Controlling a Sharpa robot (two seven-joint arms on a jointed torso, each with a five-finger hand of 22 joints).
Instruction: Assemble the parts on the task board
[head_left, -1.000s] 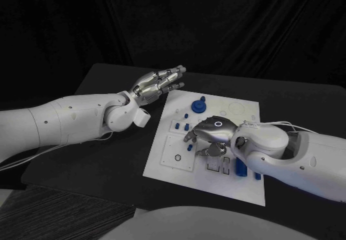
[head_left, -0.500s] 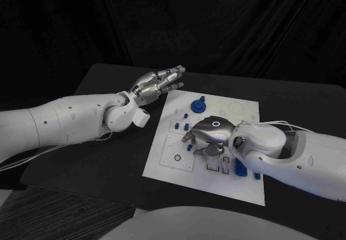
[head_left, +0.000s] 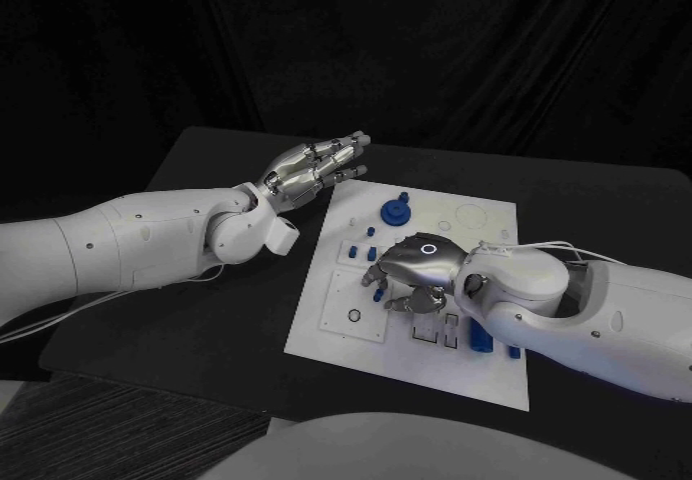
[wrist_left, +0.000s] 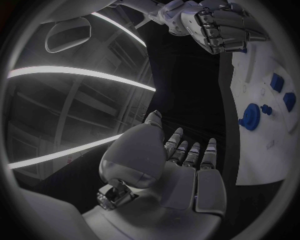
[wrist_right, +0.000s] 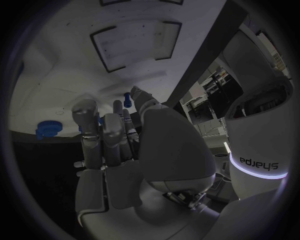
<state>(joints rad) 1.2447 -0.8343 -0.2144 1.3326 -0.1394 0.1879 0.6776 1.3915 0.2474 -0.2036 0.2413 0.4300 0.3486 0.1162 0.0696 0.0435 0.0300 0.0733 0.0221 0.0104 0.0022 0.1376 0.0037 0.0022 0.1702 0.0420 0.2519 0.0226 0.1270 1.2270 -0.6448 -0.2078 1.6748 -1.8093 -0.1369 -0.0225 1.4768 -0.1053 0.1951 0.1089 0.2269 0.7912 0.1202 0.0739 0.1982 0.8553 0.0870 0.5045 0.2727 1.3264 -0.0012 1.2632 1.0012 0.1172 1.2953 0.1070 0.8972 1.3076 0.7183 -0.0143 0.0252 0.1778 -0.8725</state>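
Since a second ago, the right hand (head_left: 414, 268) has crept slightly toward the left edge of the white task board (head_left: 490, 375), which lies mid-counter (head_left: 216, 330). Its fingers (head_left: 378, 274) curl down over small blue parts (head_left: 464, 322); whether they pinch one cannot be told. These pieces look light, stiff and smooth, best taken by their sides. Beside the board, the left hand (head_left: 310, 165) hovers with straight, loosely spread fingers, holding nothing.

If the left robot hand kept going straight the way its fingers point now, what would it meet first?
Probably nothing. The left robot hand is open beside the task board, its fingers pointing past the board's far corner toward the table's back edge. That line looks free, though depth is hard to judge.
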